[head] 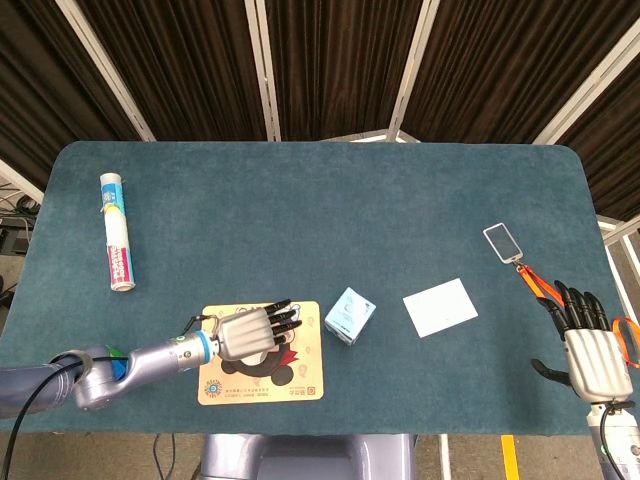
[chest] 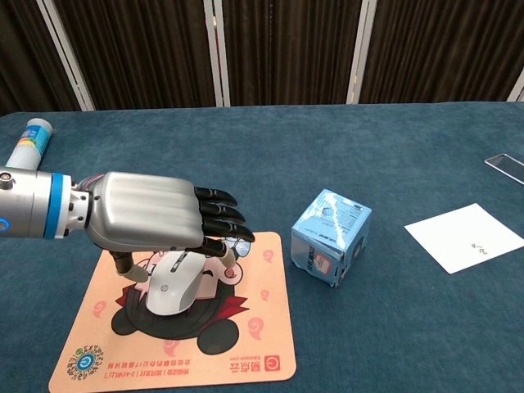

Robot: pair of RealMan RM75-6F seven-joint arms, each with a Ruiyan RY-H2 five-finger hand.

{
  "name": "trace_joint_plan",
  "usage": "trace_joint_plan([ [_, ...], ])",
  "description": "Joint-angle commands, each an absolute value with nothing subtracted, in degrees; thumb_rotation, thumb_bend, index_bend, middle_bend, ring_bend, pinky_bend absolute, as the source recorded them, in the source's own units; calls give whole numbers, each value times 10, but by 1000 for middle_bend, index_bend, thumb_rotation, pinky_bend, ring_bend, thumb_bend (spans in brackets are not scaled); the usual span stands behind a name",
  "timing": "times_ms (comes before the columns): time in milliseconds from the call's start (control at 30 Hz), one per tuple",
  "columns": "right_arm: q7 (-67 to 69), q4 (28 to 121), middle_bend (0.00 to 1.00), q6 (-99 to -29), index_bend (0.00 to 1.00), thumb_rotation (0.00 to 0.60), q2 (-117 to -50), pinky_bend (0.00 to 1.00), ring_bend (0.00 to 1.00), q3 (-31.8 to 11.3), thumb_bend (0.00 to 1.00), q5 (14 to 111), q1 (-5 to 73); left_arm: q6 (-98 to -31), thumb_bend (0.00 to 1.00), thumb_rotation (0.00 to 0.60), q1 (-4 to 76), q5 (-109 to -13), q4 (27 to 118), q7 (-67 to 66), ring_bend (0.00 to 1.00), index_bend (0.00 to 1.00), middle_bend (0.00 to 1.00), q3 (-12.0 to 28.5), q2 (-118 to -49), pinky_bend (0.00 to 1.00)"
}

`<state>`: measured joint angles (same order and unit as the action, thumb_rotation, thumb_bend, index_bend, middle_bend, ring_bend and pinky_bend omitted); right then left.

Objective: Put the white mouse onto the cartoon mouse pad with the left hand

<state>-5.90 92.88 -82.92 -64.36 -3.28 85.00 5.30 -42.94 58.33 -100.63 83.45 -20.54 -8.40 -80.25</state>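
The small white computer mouse (chest: 173,285) lies on the peach-coloured cartoon mouse pad (chest: 246,352), over the printed character near the pad's middle, so the placing looks essentially done. The silver left hand (chest: 151,219) hovers directly above it, palm down, its dark-tipped fingers (chest: 225,214) stretched forward and slightly fanned, not wrapped round the mouse; the thumb reaches down at the mouse's left flank (whether it touches cannot be told from either view). The main risk I see is in the withdrawal: if the thumb or a fingertip catches the smooth shell as the hand lifts or draws back, the mouse could be dragged or spun toward the pad's edge, or nudged off it. A sweep to the robot's right could also clip the light blue cardboard cube (chest: 331,236) standing just beside the pad. The right hand (head: 594,352) hovers well apart near the table's right edge, on the robot's side, fingers spread, holding nothing.
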Motion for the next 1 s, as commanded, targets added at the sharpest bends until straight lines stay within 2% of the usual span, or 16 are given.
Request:
trace_joint_plan([
  [33, -59, 929, 0, -829, 157, 600, -644, 0, 0, -33, 79, 850, 53, -450, 191, 600, 573, -1004, 846, -200, 0, 162, 0, -79, -788, 0],
  [200, -61, 928, 0, -829, 156, 600, -644, 0, 0, -33, 80, 851, 53, -510, 192, 600, 532, -961, 905, -232, 0, 132, 0, -55, -721, 0],
  [433, -63, 929, 0, -830, 156, 600, -644, 0, 0, -32, 80, 851, 53, -545, 192, 600, 485, -921, 976, -291, 0, 124, 0, -56, -649, 0],
  [533, -62, 928, 0, -829, 157, 600, -644, 0, 0, -32, 79, 852, 53, -599, 191, 600, 433, -892, 1000, -335, 0, 94, 0, -62, -620, 0],
  [833, -62, 926, 0, -832, 156, 600, -642, 0, 0, -29, 75, 860, 52, -733, 171, 600, 307, -819, 1040, -302, 0, 3, 0, -61, -604, 0],
  [1000, -63, 924, 0, -833, 155, 600, -641, 0, 0, -26, 72, 866, 52, -824, 159, 600, 240, -836, 1019, -252, 0, 0, 0, -60, -614, 0],
])
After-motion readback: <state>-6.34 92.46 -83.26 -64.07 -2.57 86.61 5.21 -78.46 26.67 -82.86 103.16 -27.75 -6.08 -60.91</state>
